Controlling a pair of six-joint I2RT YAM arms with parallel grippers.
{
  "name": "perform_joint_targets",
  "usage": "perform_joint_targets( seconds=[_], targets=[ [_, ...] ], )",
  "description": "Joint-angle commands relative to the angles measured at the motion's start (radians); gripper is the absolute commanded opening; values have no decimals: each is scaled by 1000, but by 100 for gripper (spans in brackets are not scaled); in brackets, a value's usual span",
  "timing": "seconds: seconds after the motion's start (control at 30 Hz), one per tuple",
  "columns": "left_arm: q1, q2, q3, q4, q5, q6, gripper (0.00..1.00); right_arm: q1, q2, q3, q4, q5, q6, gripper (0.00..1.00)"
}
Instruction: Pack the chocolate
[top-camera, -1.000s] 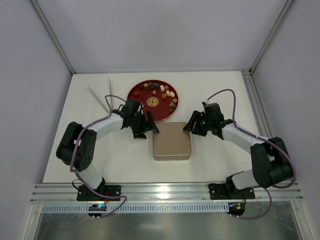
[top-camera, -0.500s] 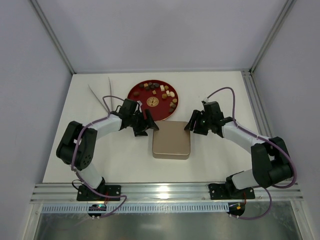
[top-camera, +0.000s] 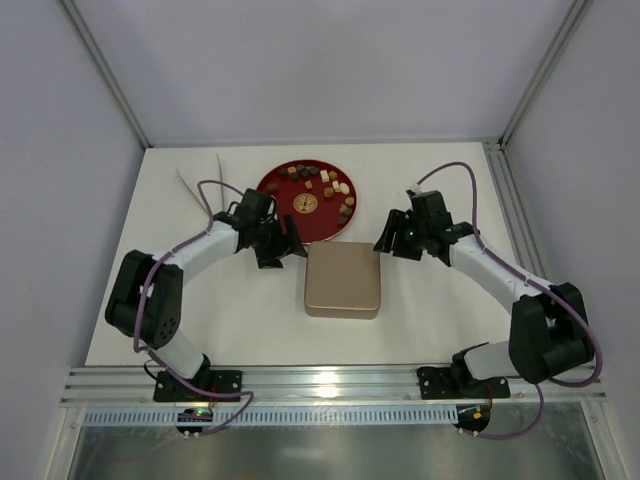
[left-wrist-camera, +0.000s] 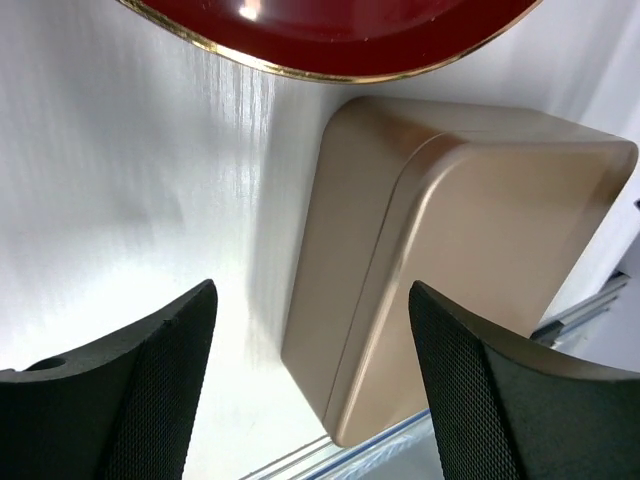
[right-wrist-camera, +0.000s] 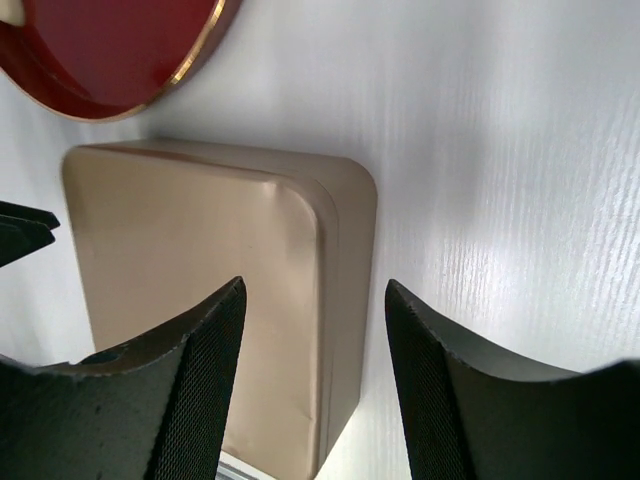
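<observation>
From above, the chocolate (top-camera: 330, 184) lies in small brown, tan and cream pieces on a red plate (top-camera: 268, 185) just beyond the far edge of a closed gold tin (top-camera: 343, 282) on the white surface (top-camera: 440, 310), with the left jaws near the tin's far left corner and the right jaws near its far right corner. In the left wrist view the black fingers (left-wrist-camera: 150, 400) stand wide apart, released and empty, the tin's left side showing between them; in the right wrist view the fingers (right-wrist-camera: 190, 400) are also apart and empty, framing the tin's right edge
</observation>
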Motion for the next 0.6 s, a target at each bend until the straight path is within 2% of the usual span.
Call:
perform_joint_targets(
  seconds=[0.0, 0.23, 0.57],
  targets=[
    [12, -92, 117, -170, -89, 90, 76, -20, -84, 104, -53, 25, -43, 60],
    [18, -254, 286, -314, -155, 200, 79, -26, -231, 230, -135, 112, -103, 68],
    [19, -472, 260, -365, -197, 262, 81, -26, -466, 222, -219, 235, -143, 73]
  ],
)
